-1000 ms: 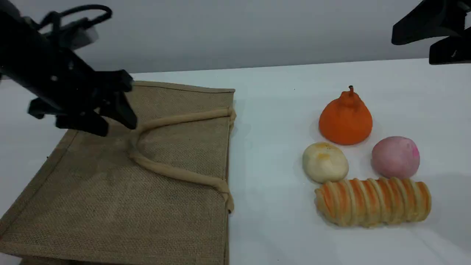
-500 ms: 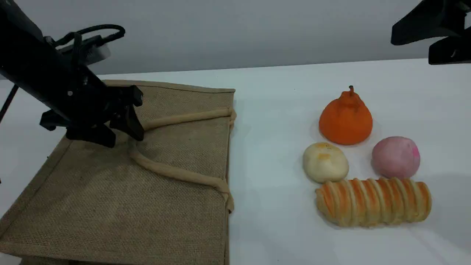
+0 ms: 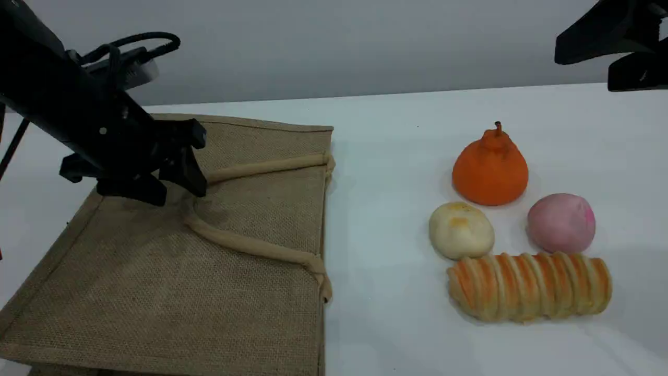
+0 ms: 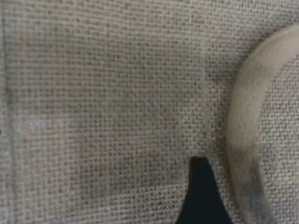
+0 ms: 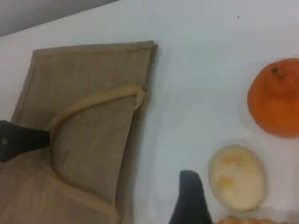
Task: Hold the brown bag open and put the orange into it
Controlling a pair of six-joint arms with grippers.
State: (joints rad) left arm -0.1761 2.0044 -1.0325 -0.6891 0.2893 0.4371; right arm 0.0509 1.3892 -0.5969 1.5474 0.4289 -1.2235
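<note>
The bag (image 3: 209,250) lies flat on the table (image 3: 386,156), mouth edge toward the foods, its top handle (image 3: 250,169) a thick rope loop across the upper panel. The weave looks coarse and stiff enough to keep its shape, yet light. The handle's bend looks like the best place to take hold: round, grippy, and lifting it should peel the top panel up to open the mouth.

The left gripper (image 3: 172,185) is low over the bag with its jaws apart and nothing between them, one fingertip (image 4: 202,196) just beside the handle's bend.

The orange (image 3: 489,169) stands upright, well apart from the bag's mouth edge, stem up. It looks matte, probably light and a little soft. The broad body offers a surer hold than the knobby neck. Nearer than the orange sit a pale bun (image 3: 461,230) and a pink ball (image 3: 561,222), then a striped roll (image 3: 529,286).

The right gripper (image 5: 191,196) is high, beyond the orange from the bag, empty; its jaws seem apart.
</note>
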